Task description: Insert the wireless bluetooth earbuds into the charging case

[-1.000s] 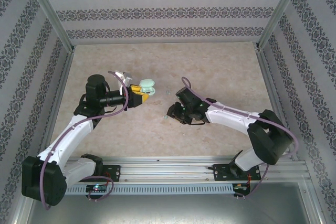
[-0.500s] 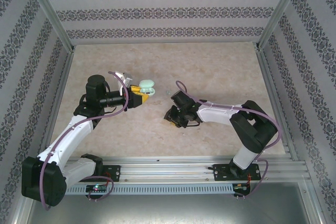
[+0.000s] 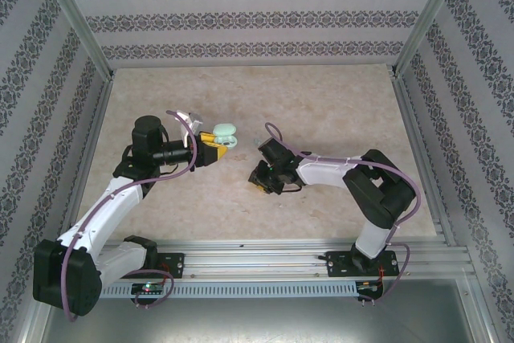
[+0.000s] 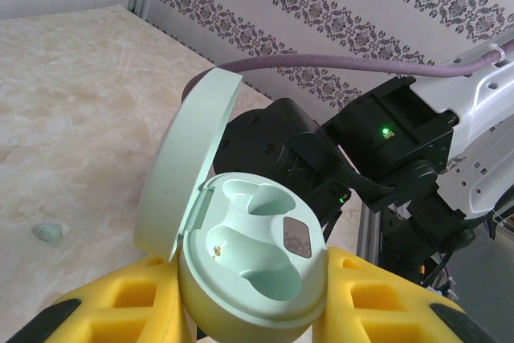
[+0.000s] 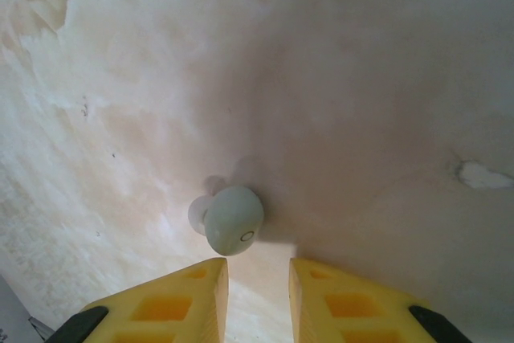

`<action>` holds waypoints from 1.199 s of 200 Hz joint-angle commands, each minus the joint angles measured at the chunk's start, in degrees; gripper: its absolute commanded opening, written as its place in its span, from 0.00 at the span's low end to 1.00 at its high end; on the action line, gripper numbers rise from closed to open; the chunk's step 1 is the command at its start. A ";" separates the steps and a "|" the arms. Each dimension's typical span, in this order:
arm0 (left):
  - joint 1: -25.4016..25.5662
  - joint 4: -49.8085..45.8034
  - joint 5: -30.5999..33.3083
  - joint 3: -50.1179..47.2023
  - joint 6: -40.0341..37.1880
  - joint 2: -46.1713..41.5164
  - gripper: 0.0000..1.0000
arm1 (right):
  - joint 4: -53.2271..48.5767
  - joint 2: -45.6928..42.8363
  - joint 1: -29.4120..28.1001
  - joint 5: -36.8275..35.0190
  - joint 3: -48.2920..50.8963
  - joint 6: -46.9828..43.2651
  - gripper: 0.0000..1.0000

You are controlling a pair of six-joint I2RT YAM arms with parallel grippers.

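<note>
- Right claw: moved left across bench over last second; jaws narrowed, gap remained, nothing between them.
- Pale green earbud: lay on bench just ahead of right fingertips, not yet gripped.
- Left claw: unchanged, clamped on charging case, lid up, 2 sockets empty.
- Judgement: pickup under way; jaws closed early, bud likely still outside grip; 0 buds seated in this case.

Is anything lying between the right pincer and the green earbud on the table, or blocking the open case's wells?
Nothing visible does. The pale green earbud lies on bare table just ahead of the right pincer. The charging case in the left pincer is open, both wells empty.
</note>
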State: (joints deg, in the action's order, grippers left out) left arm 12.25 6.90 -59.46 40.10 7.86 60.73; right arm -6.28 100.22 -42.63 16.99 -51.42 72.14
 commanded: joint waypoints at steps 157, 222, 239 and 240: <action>-0.99 -4.44 -0.83 1.35 -4.13 -1.17 0.20 | 0.81 4.95 1.68 0.47 -3.13 -2.02 0.33; -0.95 -4.15 -0.57 1.21 -3.89 -1.34 0.20 | -3.28 7.17 1.72 -0.08 -6.59 -6.08 0.33; -1.00 -3.89 -0.57 1.04 -3.90 -1.14 0.20 | -6.23 7.35 1.75 -1.16 -8.53 -8.01 0.32; -1.00 -3.90 -0.57 1.04 -3.90 -1.14 0.20 | -6.44 7.40 1.71 -1.30 -8.66 -8.12 0.33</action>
State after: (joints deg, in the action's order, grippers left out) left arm 12.19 3.14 -59.46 40.38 4.71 60.58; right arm -12.34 104.25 -41.08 19.55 -57.30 68.20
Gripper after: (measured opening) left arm 0.332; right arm 0.326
